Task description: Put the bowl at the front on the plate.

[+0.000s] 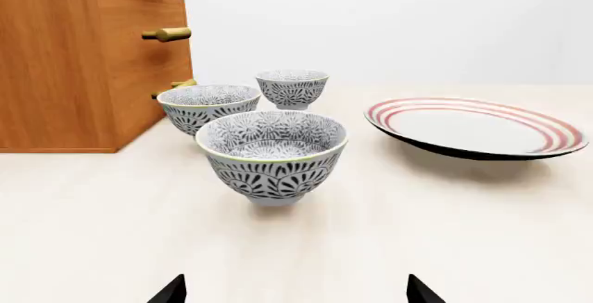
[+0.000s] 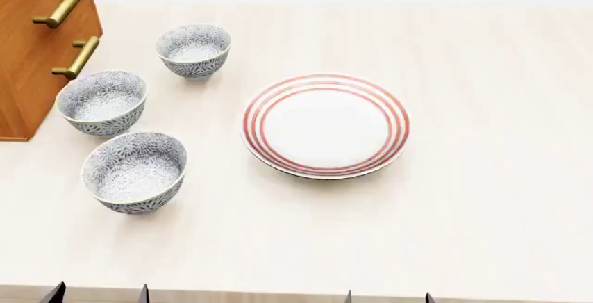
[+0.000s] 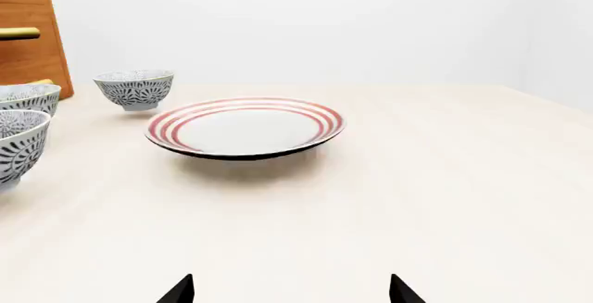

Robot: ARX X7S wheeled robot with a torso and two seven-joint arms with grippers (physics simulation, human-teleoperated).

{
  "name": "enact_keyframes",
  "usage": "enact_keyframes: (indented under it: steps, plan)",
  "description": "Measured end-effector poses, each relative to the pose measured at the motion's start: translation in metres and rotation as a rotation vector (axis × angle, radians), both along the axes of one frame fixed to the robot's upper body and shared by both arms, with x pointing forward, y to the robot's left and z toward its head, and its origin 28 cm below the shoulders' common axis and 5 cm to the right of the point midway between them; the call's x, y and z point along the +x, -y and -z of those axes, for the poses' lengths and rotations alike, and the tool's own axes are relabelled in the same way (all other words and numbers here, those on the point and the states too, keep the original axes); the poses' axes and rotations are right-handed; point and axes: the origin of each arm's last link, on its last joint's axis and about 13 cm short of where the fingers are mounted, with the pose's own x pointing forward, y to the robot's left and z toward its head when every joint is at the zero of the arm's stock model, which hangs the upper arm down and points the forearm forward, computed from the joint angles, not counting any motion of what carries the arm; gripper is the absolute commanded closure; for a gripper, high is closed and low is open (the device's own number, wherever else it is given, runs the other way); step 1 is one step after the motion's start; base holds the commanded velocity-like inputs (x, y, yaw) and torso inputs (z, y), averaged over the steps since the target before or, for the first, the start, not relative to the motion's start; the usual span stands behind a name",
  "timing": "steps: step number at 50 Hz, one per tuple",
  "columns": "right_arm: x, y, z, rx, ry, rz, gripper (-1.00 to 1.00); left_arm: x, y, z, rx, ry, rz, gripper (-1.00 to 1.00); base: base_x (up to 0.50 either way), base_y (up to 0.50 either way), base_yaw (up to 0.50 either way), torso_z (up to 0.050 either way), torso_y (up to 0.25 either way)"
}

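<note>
Head view | left gripper [image 2: 97, 293] spread, low before bowl [image 2: 135, 171] | right gripper [image 2: 387, 297] spread, facing plate [image 2: 326, 126]

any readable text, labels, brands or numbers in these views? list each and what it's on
None: no view shows any text.
The three small white ceramic bowls with blue-grey floral pattern (front one): pattern only.
The large round white plate with red concentric rings: rings only.
The brown wooden cabinet with brass handles: no markings.
The pale wooden tabletop: bare grain.
</note>
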Motion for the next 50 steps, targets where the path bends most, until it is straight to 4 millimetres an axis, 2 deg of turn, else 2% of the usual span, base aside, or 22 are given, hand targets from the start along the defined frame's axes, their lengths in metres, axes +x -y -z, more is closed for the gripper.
enact_keyframes:
  steps: [13, 19, 28, 39, 50]
  plan:
    - [0.001, -0.001, -0.005, -0.001, -0.002, 0.002, -1.0, 0.001, 0.0, -0.004, 0.0, -0.01, 0.008, -1.0, 0.0, 0.0, 0.0, 0.0, 0.0]
    - [0.011, 0.0, -0.028, -0.003, 0.008, -0.017, -1.0, 0.011, 0.0, -0.024, 0.02, -0.012, 0.031, -1.0, 0.0, 0.0, 0.0, 0.0, 0.0]
    - [0.037, 0.003, -0.081, 0.013, 0.034, -0.042, -1.0, 0.038, -0.001, -0.074, 0.015, 0.015, 0.082, -1.0, 0.0, 0.0, 0.0, 0.0, 0.0]
    - [0.067, 0.006, -0.163, 0.019, 0.145, -0.079, -1.0, 0.071, -0.006, -0.15, 0.019, 0.076, 0.151, -1.0, 0.0, 0.0, 0.0, 0.0, 0.0]
    - [0.086, 0.006, -0.237, 0.019, 0.261, -0.124, -1.0, 0.091, -0.008, -0.23, 0.054, 0.141, 0.229, -1.0, 0.0, 0.0, 0.0, 0.0, 0.0]
